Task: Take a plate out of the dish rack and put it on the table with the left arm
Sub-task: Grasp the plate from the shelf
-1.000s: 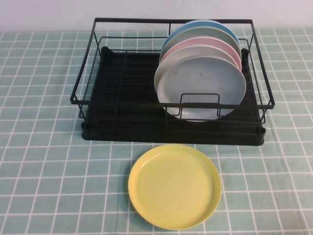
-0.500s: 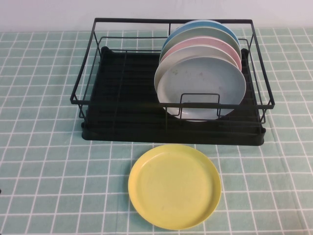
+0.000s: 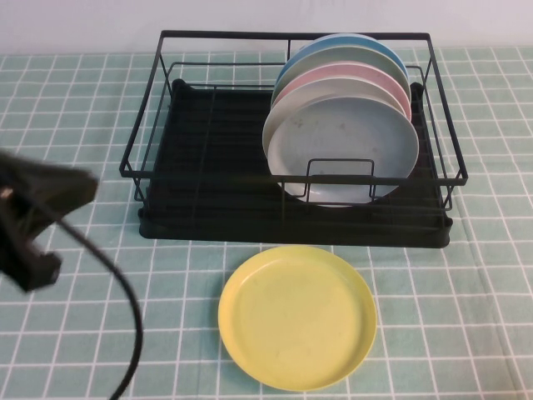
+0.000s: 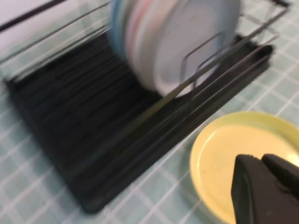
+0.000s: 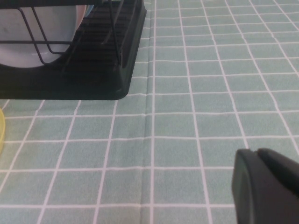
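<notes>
Left gripper (image 4: 264,161), jaws together and empty, hovers near the dish rack (image 3: 208,179); plate (image 3: 343,148) racked. Right gripper (image 5: 261,156): jaws together, empty, above the bench (image 5: 196,116).

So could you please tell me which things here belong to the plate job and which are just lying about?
Job:
plate, frontmost in the rack
rack
table
left gripper, above the table to the left of the rack

Lying about:
yellow plate on the table
other racked plates
right gripper, low over the table beside the rack

Grey-blue plate (image 3: 348,150), black dish rack (image 3: 208,179), yellow plate (image 3: 297,317).
</notes>
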Motion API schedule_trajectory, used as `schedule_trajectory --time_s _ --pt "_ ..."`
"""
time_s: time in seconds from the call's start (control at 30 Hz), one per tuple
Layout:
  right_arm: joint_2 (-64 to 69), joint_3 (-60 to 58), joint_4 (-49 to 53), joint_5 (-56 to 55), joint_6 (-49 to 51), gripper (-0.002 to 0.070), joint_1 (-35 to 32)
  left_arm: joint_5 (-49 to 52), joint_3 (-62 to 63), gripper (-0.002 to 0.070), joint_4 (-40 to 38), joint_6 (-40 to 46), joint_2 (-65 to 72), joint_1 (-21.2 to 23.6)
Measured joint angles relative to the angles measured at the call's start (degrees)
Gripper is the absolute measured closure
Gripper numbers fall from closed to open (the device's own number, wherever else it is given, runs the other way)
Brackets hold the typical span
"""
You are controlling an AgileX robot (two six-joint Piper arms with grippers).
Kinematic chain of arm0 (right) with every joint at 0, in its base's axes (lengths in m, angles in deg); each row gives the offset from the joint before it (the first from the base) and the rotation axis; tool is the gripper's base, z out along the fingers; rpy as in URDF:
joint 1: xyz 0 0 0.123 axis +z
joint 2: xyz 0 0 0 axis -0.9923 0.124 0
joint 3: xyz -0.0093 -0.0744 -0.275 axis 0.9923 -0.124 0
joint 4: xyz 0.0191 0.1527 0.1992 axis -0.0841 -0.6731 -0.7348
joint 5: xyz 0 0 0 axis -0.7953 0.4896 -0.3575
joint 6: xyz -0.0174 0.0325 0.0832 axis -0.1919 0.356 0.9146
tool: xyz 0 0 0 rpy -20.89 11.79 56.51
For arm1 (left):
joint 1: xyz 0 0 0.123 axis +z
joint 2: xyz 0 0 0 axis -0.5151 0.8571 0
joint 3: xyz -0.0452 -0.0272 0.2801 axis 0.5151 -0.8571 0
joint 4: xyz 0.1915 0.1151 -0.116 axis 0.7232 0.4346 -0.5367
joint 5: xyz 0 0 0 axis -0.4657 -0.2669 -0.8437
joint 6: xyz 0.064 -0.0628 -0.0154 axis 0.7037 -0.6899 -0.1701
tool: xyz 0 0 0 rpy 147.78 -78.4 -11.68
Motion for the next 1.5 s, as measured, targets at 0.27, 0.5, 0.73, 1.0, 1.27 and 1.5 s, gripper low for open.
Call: schedule_trajectory --time_s 0.27,0.5,0.73,1.0,1.27,1.5 --pt "0.0 0.0 0.0 0.0 0.0 0.0694 0.0 3.7 12.4 0.0623 -13.8 16.5 20.2 -1.3" --pt "0.0 0.0 0.0 0.0 0.0 0.0694 0.0 -4.5 22.1 0.0428 -11.8 22.9 34.5 -13.8" --pt "0.0 0.0 0.0 0.0 0.0 0.0694 0.0 -10.5 30.3 0.0379 -10.7 22.4 45.7 -20.5" --pt "0.0 0.0 0.0 0.0 0.0 0.0694 0.0 -12.6 35.0 0.0377 -10.6 22.4 53.8 -22.0" --pt "0.0 0.0 0.0 0.0 0.0 0.0694 0.0 -18.0 35.8 0.0377 -10.6 23.8 57.0 -22.2" --pt "0.0 0.0 0.0 0.0 0.0 0.0694 0.0 -21.6 36.0 0.0377 -11.2 25.6 59.5 -23.3"
